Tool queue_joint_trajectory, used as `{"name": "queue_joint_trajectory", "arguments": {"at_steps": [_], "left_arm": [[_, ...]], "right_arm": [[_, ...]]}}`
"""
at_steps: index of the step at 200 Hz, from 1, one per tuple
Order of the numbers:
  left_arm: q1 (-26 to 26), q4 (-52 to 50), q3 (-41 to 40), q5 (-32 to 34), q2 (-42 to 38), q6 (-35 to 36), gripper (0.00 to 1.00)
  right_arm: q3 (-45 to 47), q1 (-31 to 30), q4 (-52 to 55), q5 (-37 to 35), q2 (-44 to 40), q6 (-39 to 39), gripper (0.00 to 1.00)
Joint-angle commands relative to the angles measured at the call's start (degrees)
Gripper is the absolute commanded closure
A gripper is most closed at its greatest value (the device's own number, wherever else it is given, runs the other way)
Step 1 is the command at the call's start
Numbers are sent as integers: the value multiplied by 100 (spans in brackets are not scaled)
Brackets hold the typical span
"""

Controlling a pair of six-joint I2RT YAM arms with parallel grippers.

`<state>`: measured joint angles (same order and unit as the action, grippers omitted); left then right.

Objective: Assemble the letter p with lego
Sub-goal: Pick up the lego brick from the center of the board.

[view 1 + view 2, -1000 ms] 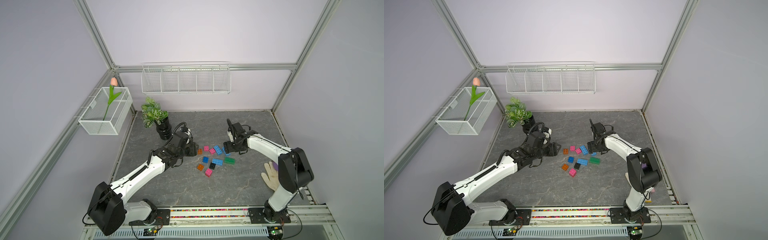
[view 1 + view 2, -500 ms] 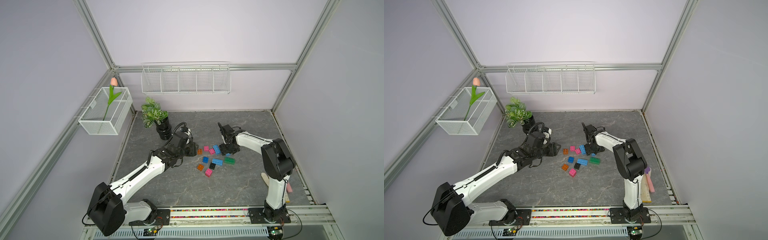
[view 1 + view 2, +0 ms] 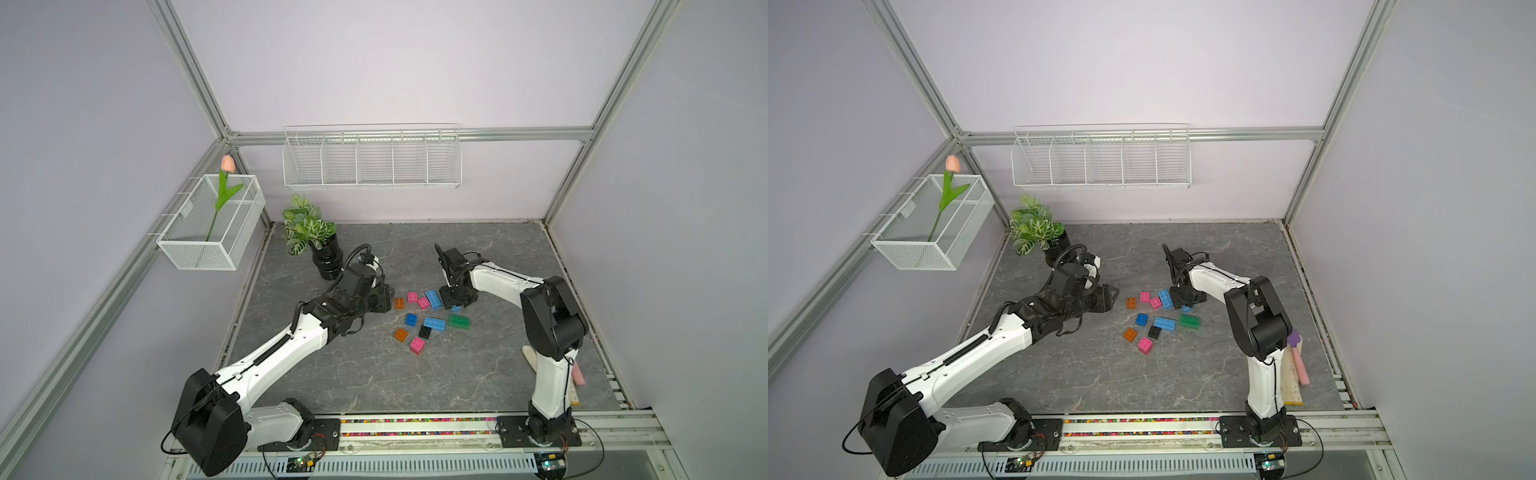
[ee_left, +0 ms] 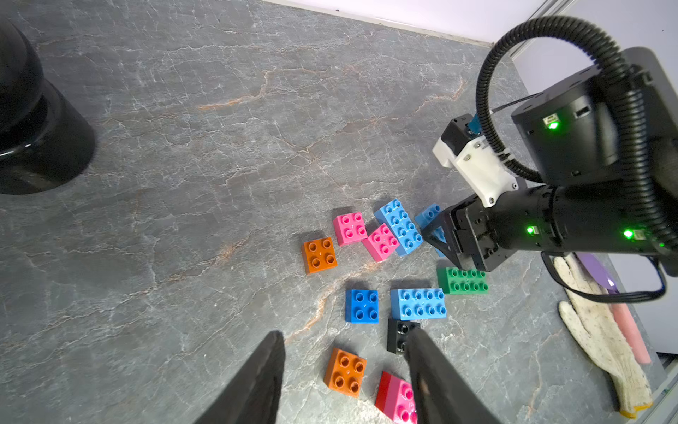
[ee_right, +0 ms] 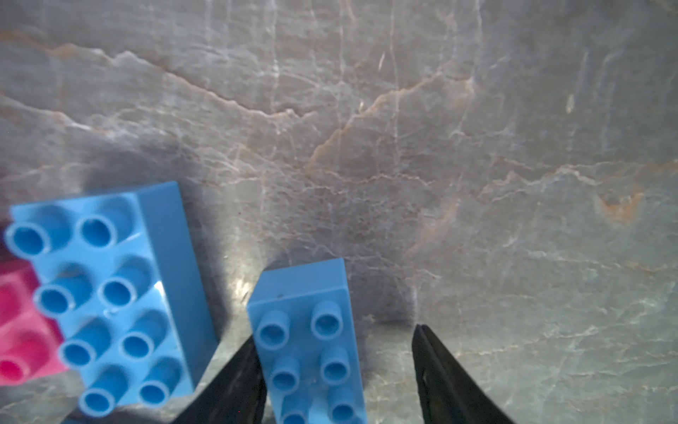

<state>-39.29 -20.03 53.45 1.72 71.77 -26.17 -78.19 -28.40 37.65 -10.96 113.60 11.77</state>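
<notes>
The lego lies loose mid-table in both top views: orange (image 3: 399, 303), two pink squares (image 3: 412, 296), a light blue oblong (image 3: 433, 299), blue (image 3: 411, 319), green (image 3: 459, 321), black (image 3: 425, 331) and a pink one (image 3: 417, 345). My right gripper (image 5: 335, 332) is open, low over the table, straddling a second light blue oblong brick (image 5: 308, 352). One finger (image 5: 242, 370) touches it; a gap separates it from the other finger. My left gripper (image 4: 345, 334) hovers open left of the pile, holding nothing, with an orange brick (image 4: 345, 372) below it.
A potted plant (image 3: 311, 232) in a black pot (image 4: 36, 128) stands at the back left, close behind the left arm. A white glove (image 3: 1291, 374) and a pink stick (image 3: 1300, 368) lie near the right arm's base. Wire baskets hang on the walls.
The right arm swung its elbow in and brought the gripper left and down onto the light blue brick, its jaws narrowing around it. The left arm stayed put.
</notes>
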Motion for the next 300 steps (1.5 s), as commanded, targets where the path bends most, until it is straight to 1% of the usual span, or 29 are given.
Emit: {"name": "queue_joint_trajectory", "arguments": {"at_steps": [1, 38, 63, 90, 138, 163, 194, 220, 248, 270, 300], "left_arm": [[-26, -63, 34, 116, -48, 96, 43], [-24, -71, 43, 115, -22, 104, 43], [-24, -90, 35, 127, -10, 105, 43], [-22, -90, 21, 134, -15, 101, 43], [-26, -29, -76, 158, -77, 104, 44], [-18, 75, -205, 199, -177, 104, 45], [-9, 134, -455, 548, -407, -176, 45], [122, 261, -675, 475, -601, -247, 46], [536, 494, -1016, 44, -817, -441, 45], [790, 442, -1110, -94, -918, -527, 45], [1095, 226, -1117, -283, -987, -603, 45]], "right_arm": [[-165, -62, 55, -49, 127, -59, 39], [-214, -84, 53, -35, 136, -69, 44], [-202, -85, 44, -35, 145, -70, 49], [-205, -80, 17, 15, 180, -79, 58], [-180, -83, -45, 127, 174, -113, 69], [-99, -92, -95, 229, -24, -247, 75], [136, -145, -117, 521, -636, -649, 77], [447, -392, -77, 845, -1281, -1254, 77], [640, -808, 75, 1138, -1800, -1945, 77], [622, -1154, 257, 1270, -1993, -2274, 76], [569, -1743, 372, 1077, -2002, -2417, 76]]}}
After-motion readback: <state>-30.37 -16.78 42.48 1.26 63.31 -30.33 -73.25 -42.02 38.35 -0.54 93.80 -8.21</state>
